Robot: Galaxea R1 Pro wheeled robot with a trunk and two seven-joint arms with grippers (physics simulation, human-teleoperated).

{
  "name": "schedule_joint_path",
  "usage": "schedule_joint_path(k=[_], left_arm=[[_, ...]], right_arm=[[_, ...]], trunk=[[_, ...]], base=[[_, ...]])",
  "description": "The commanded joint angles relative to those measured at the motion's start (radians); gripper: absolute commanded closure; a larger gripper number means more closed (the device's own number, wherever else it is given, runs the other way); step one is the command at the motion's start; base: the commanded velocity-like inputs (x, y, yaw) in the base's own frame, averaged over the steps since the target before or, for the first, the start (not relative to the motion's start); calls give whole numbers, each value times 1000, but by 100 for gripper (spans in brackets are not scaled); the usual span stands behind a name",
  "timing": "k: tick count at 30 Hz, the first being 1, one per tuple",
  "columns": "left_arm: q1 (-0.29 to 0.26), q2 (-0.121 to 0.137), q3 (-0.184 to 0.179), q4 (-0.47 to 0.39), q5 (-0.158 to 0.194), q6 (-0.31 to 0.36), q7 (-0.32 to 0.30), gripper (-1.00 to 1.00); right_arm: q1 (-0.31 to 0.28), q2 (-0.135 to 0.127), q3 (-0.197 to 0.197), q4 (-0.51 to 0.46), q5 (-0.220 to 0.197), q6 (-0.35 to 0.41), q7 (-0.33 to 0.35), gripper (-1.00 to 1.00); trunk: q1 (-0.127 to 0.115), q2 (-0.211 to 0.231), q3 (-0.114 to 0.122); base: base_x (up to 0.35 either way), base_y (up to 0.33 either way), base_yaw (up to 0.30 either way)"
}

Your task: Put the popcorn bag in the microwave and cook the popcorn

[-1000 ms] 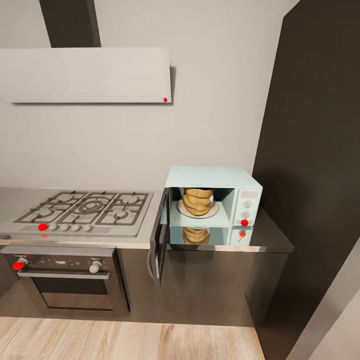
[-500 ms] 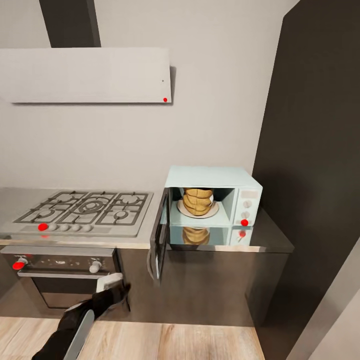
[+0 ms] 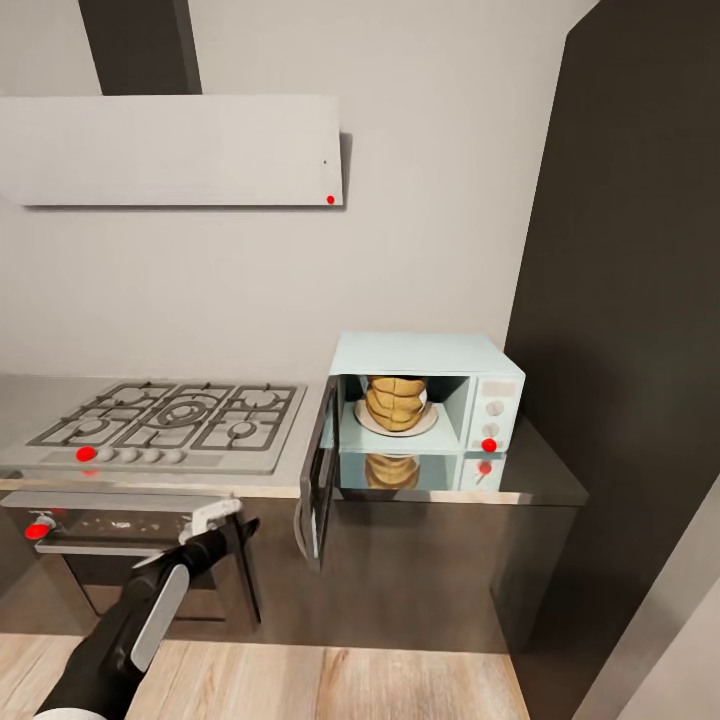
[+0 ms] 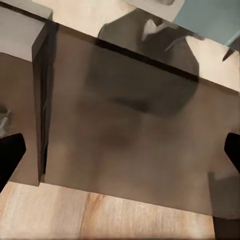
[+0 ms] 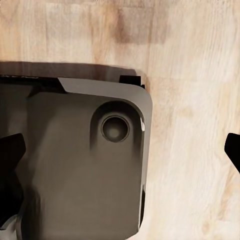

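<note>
Inside the microwave (image 3: 425, 410), the popcorn bag (image 3: 396, 402) sat upright on a white plate (image 3: 424, 424) in the cavity. Its door (image 3: 318, 482) hung wide open, swung out to the left over the cabinet fronts. That mint-blue box stood on the countertop (image 3: 545, 480) beside a dark tall panel (image 3: 630, 330), its two white knobs (image 3: 493, 407) and a red dot (image 3: 489, 445) on the right face. To the left lay the gas hob (image 3: 170, 415), with the black oven (image 3: 130, 555) beneath it.

The left gripper (image 3: 225, 525) was raised in front of the oven, near the open door but apart from it; its fingers (image 4: 11, 155) stood spread wide at the edges of the left wrist view, nothing between them. The right gripper (image 5: 120, 150) pointed down at the wooden floor (image 5: 190, 75) and the robot's dark base (image 5: 80, 165), fingers likewise spread and empty.
</note>
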Motion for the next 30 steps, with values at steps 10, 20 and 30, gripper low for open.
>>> schedule_joint_path(k=[10, 20, 30], left_arm=[[-1, -9, -2, 13, 102, -100, -30, -100], [-1, -18, -7, -2, 103, -193, -85, -100], [-1, -21, -7, -22, 103, -196, -86, -100]], right_arm=[[-1, -1, 3, 3, 0, -5, 4, -100], [-1, 3, 2, 3, -2, -2, 3, -100], [-1, 4, 2, 3, -1, -2, 3, -100]], trunk=[[0, -1, -1], [0, -1, 2], [0, -1, 9]], base=[[0, 0, 0], [0, 0, -75], [0, 0, -214]])
